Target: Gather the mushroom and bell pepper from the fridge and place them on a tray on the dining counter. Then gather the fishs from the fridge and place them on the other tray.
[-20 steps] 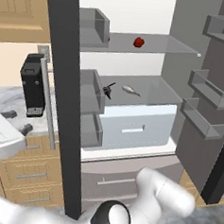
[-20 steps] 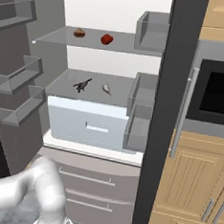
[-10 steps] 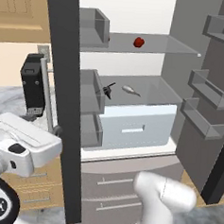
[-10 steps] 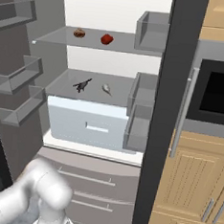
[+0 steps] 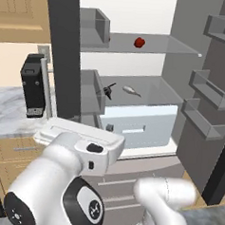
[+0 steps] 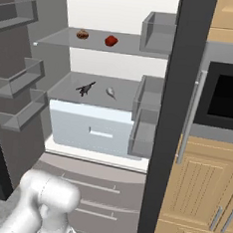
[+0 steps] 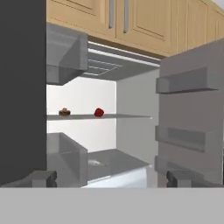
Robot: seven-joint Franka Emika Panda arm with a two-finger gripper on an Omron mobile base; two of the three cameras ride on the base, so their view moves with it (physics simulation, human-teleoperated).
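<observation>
Arm's swung up in front of the open fridge (image 6: 110, 153) since earlier; claw (image 7: 109, 178) spread wide and empty, bell pepper (image 6: 111, 40) and mushroom (image 6: 82, 34) on the top shelf.

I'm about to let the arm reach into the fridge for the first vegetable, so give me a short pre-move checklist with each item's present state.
1. Fridge doors open: ok, the shelves are exposed.
2. Bell pepper located: ok, on the upper glass shelf.
3. Mushroom located: ok, same shelf, apart from the pepper, on the side away from the shelf bin.
4. Gripper ready: ok, fingers spread wide, nothing between them.
5. Hand aimed at the shelf: ok, the hand view shows both vegetables ahead, well beyond the fingertips.
6. Fish out of the path: ok, they lie on the lower surface above the white drawer.
</observation>
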